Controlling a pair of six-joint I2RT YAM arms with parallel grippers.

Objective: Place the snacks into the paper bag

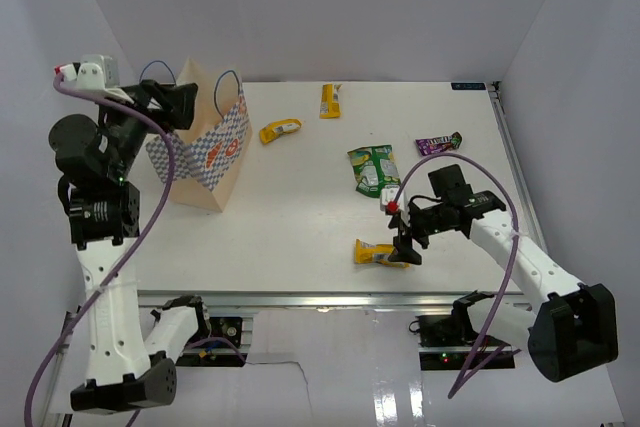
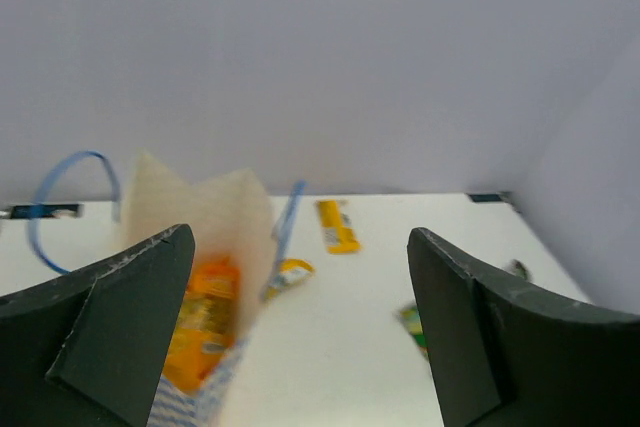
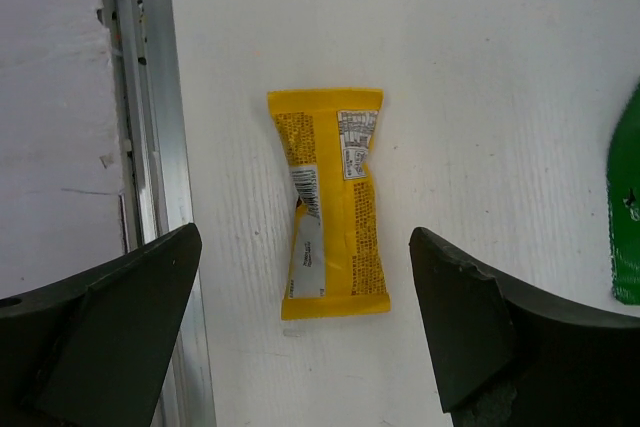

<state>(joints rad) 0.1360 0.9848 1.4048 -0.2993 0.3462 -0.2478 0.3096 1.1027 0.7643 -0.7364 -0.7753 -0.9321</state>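
With the orange bag [image 2: 205, 332] in the paper bag [image 1: 215, 152], left jaws and right jaws stood spread, the right due to pinch a yellow wrapper [image 3: 333, 202].

nothing here can truly be read. the yellow wrapper [image 3: 335, 247] seen from the right wrist carries a white panel of fine print and dark lines of type, all too small to make out. the orange bag [image 2: 205, 332], green bag [image 1: 372, 169] and purple packet [image 1: 438, 144] show only blurred markings.
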